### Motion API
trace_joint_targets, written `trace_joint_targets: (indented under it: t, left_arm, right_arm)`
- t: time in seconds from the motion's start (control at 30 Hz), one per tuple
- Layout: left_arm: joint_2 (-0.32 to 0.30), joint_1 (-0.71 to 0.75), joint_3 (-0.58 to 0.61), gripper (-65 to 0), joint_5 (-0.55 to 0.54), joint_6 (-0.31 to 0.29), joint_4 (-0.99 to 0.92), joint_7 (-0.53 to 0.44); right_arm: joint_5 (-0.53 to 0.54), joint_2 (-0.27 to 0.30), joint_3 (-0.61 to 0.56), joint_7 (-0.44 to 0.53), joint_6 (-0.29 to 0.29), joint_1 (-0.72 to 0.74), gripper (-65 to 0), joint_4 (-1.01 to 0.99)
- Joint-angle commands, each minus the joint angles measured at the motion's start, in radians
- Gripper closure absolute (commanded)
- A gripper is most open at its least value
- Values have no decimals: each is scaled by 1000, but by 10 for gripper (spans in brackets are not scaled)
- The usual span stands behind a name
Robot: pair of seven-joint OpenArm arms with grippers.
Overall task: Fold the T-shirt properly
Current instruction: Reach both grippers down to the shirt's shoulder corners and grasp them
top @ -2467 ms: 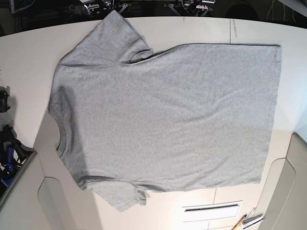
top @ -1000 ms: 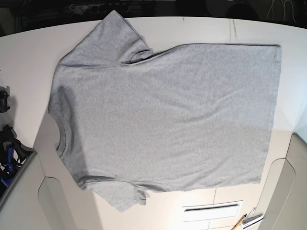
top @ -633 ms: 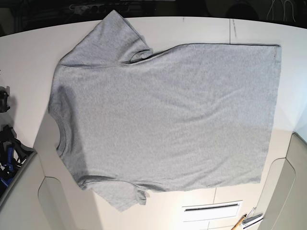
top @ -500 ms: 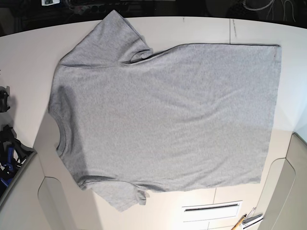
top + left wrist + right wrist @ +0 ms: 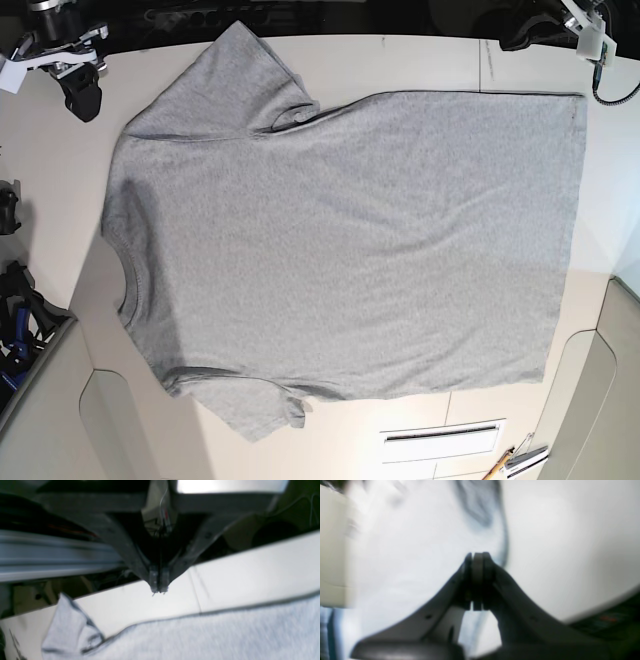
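Lying flat across the middle of the white table (image 5: 420,60), the T-shirt (image 5: 340,250) is soft heather-grey knit, plain side up, collar toward the left edge, hem toward the right. The left gripper (image 5: 158,588) hangs near the far-right corner, the right gripper (image 5: 477,557) near the far-left corner, both with dark jaws pressed together on nothing.

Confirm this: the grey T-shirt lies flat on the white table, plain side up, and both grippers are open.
Wrong on the grippers. The left gripper and right gripper are shut, as the wrist views show. The T-shirt does lie flat, plain side up, on the table.
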Motion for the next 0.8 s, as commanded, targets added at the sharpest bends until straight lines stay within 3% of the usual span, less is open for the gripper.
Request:
trace_joint_targets:
  t: [0.0,0.17,0.4,0.5,0.57,0.63,0.67,0.77]
  left_arm:
    - [-6,3,-8,0,-16,-12,13,-13]
    - [-6,-60,-8,0,-16,-12,13,62]
    - [-7,-102,-8,0,-15,-12,13,93]
    - [-7,-101,-8,0,-15,-12,13,101]
    - [-8,-101,-8,0,-15,-12,12,101]
    - [-10,-101,-8,0,-15,-12,12,101]
    - [-10,-101,-8,0,-15,-12,12,101]
    - [-10,-101,-8,0,-15,-12,12,105]
  right_arm:
    - [42,-21,22,4,30,9,0,2]
    - [94,-133,50,-31,44,85,0,-103]
    - [99,-151,50,-40,42,172,0,-255]
    - [-14,-166,50,-47,22,190,0,-254]
    - [-23,-172,47,-50,11,193,-180,-254]
    - [-37,-177,45,-50,-3,200,-304,-253]
    - [-52,-181,46,-50,-12,202,-334,-252]
    - [-60,-188,45,-50,-68,204,-341,-248]
